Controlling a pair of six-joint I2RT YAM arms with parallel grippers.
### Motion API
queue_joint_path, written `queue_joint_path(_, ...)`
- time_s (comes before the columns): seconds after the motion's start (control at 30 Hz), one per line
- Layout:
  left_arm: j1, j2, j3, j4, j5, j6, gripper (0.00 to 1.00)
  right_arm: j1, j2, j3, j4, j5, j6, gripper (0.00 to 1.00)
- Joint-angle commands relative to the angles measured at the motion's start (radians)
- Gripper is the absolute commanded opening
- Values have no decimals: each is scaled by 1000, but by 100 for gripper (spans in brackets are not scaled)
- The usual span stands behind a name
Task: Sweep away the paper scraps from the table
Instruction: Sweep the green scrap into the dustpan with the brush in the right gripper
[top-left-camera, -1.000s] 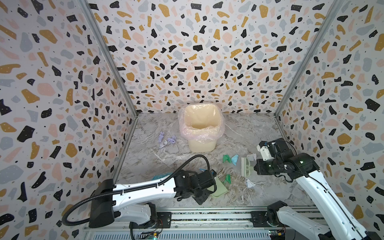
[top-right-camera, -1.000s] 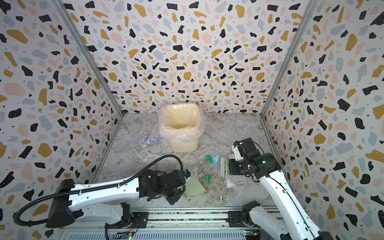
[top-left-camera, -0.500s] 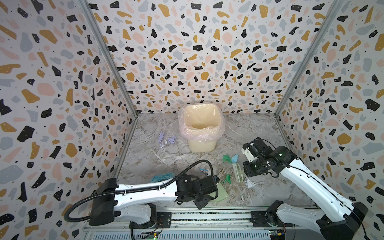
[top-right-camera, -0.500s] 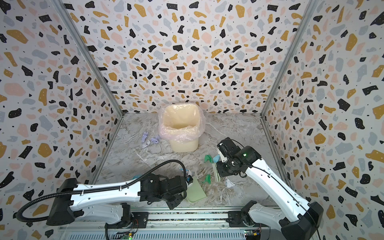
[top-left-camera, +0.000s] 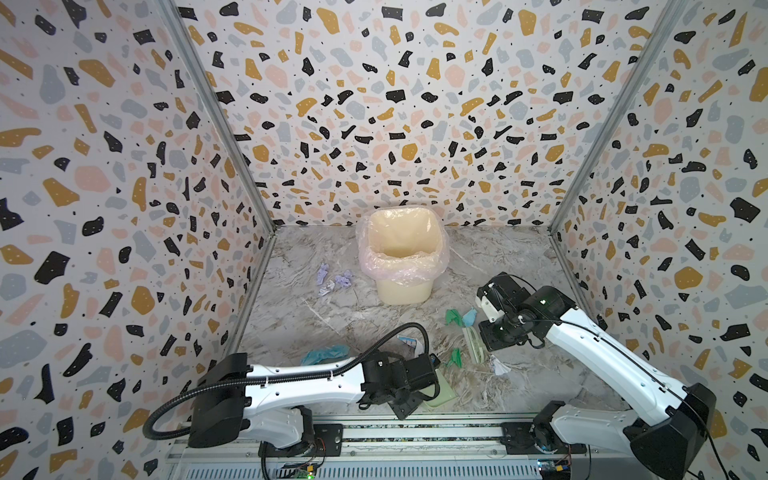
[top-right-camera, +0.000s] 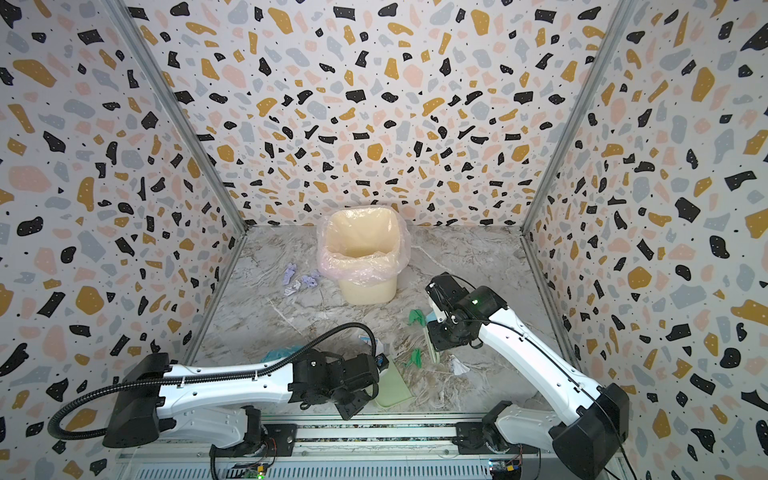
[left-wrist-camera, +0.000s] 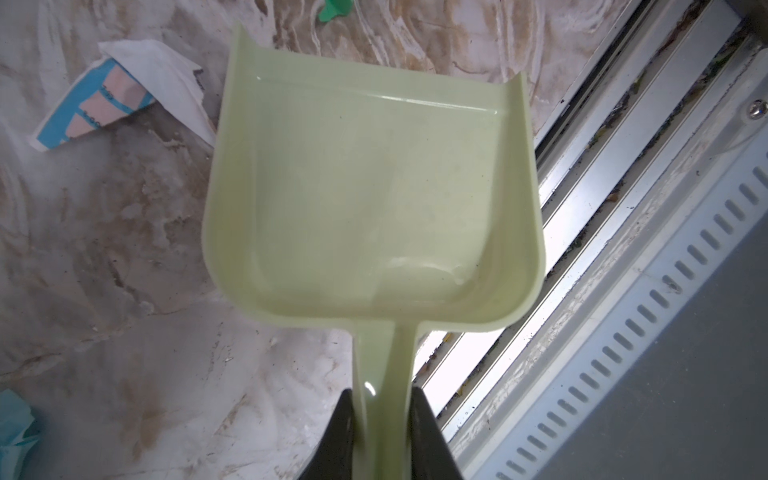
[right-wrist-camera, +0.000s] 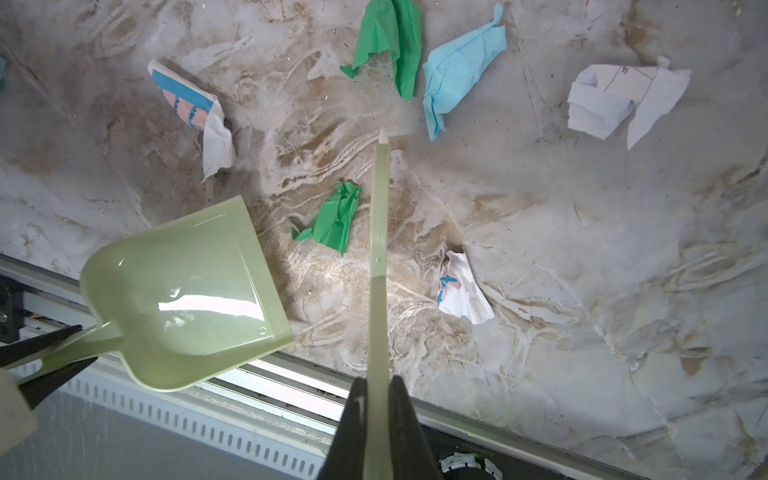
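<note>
Terrazzo-speckled walls around marble table, paper scraps across it

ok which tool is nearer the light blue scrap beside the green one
Right. The right tool, gripping the brush, is close by the light blue scrap; the left tool holds the dustpan farther off, toward the front.

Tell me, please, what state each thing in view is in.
Dustpan: empty, handle clamped in left gripper.
Brush: clamped in right gripper.
Paper scraps: crumpled, loose on the table, none in the dustpan.
Bin: upright, open, lined; no scraps visible inside.
</note>
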Motion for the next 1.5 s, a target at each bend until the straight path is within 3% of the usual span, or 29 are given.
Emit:
queue_joint_path(0.0,-4,17,-1,14,8,22,0,4,9,34,-4,-8,-31,0)
queue_joint_path(0.8,43,81,43,31,-16,49,0,5,107,78,-89,-7,-119,0)
queue_joint_path(1.47,73,113,44,50,12,88,0,97,186,131,-76,-109,-135,0)
